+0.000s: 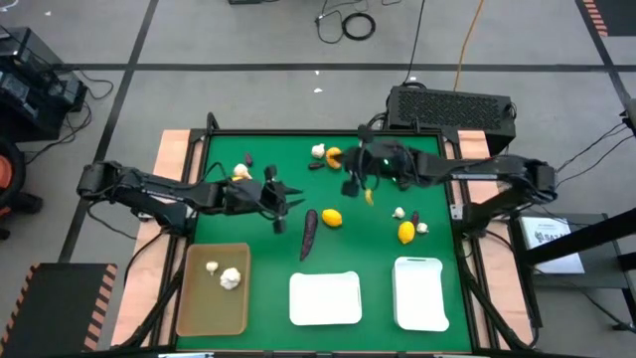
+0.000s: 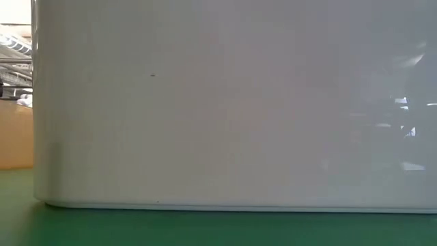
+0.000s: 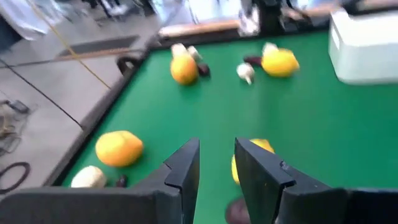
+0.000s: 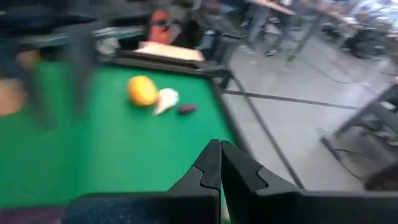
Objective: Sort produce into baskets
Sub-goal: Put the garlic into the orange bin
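Produce lies scattered on the green table [image 1: 258, 239]. It includes a long dark purple piece [image 1: 309, 231], a yellow fruit [image 1: 332, 218] [image 3: 249, 155], an orange fruit [image 1: 334, 155] beside a whitish bulb [image 1: 318, 151], and a cluster with a yellow fruit [image 1: 405, 232] at the right. The tan basket [image 1: 199, 313] holds two bulbs [image 1: 230, 278]. Two white baskets [image 1: 325, 298] [image 1: 419, 291] stand along the near edge. My left gripper [image 1: 281, 207] [image 3: 216, 149] hovers open with a narrow gap, left of the purple piece. My right gripper [image 1: 350, 185] [image 4: 219, 152] is shut and holds nothing, above the table's far middle.
Another orange fruit [image 4: 142, 90], a bulb [image 4: 165, 99] and a small purple piece [image 4: 186, 109] sit near the far left corner. A yellow fruit [image 1: 369, 196] lies under the right arm. A white basket's wall [image 2: 232, 102] fills the low view. A black box [image 1: 452, 107] stands behind the table.
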Controlling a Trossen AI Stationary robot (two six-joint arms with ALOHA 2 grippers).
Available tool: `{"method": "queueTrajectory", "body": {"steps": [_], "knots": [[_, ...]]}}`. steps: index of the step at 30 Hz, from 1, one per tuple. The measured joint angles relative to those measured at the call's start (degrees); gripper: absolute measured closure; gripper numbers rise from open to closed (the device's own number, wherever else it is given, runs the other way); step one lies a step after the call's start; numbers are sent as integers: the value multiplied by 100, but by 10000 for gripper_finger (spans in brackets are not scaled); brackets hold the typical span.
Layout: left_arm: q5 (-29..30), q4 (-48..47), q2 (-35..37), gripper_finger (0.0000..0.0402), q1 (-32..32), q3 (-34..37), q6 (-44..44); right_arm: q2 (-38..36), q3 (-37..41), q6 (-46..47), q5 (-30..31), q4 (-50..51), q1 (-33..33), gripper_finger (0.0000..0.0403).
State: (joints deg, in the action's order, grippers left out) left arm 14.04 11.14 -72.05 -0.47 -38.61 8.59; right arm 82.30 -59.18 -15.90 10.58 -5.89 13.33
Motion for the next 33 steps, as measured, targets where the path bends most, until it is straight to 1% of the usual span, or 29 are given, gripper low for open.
{"method": "queueTrajectory", "body": {"steps": [2,4,7,10,12,14,17,20,23,26,28,31,32,33], "knots": [[-78,299,-2,292,52,180,226,304,0,0,-1,-497,202,403],[-83,851,-2,292,122,412,270,619,0,0,-8,-961,362,403],[-76,1469,-2,292,265,767,234,1012,-33,0,-8,-1244,545,403],[152,1519,114,292,502,913,183,1285,-246,0,-8,-1219,664,403],[332,1502,257,292,678,912,26,1333,-475,38,-15,-1095,700,403],[357,1398,437,292,827,911,-131,1318,-708,57,-12,-924,703,403],[285,955,701,292,969,909,-289,1256,-908,165,-16,-551,697,403],[218,626,842,292,984,911,-632,1138,-979,434,-11,178,626,403],[-176,572,869,292,867,998,-674,1015,-1172,447,-1,1118,532,403],[-220,754,882,292,750,973,-667,827,-1515,1129,-4,2038,385,403],[-227,783,990,292,643,913,-785,668,-1659,1619,-2,3080,224,403],[-474,503,1293,292,410,893,-822,468,-1641,2396,61,4930,-86,403],[-486,395,1412,292,334,894,-805,413,-1635,2646,242,5512,-199,403],[-485,311,1561,292,279,894,-790,341,-1633,2941,553,5987,-294,403]]}}
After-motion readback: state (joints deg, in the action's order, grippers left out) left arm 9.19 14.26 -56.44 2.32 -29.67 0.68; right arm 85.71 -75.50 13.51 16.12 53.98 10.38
